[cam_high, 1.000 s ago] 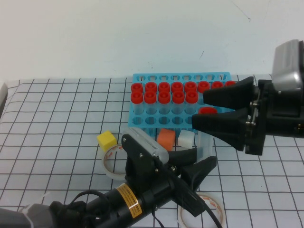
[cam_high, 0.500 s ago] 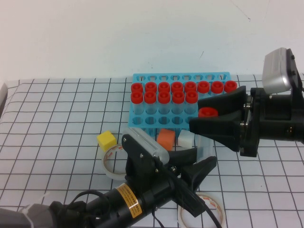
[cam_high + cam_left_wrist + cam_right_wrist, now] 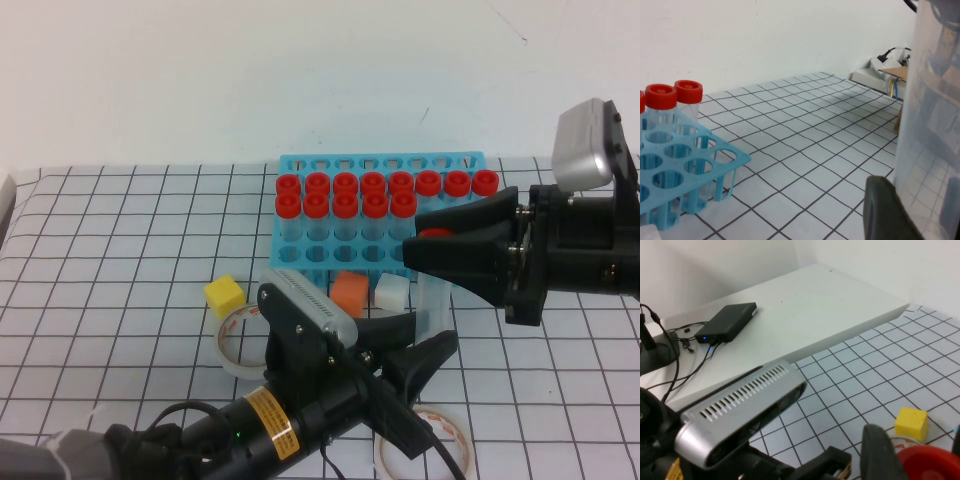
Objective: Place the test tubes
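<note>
The right hand (image 3: pixel 416 236) has its fingers pinched on the red cap of a test tube (image 3: pixel 436 233) at the right side of the blue rack (image 3: pixel 300 255). Just past its fingertips, two rows of red-capped tubes (image 3: pixel 345 195) fill the rack's farther holes. Nearer the robot, the left hand (image 3: pixel 432 332) is clamped on an upright clear tube (image 3: pixel 432 298). Beside it, an orange block (image 3: pixel 350 290) and a white block (image 3: pixel 392 292) sit on the bench (image 3: pixel 120 250).

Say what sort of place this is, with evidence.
Probably a robotics lab bench: a grid-marked table, a blue rack of red-capped tubes, left gripper in front, right gripper beside it, both holding one test tube.
</note>
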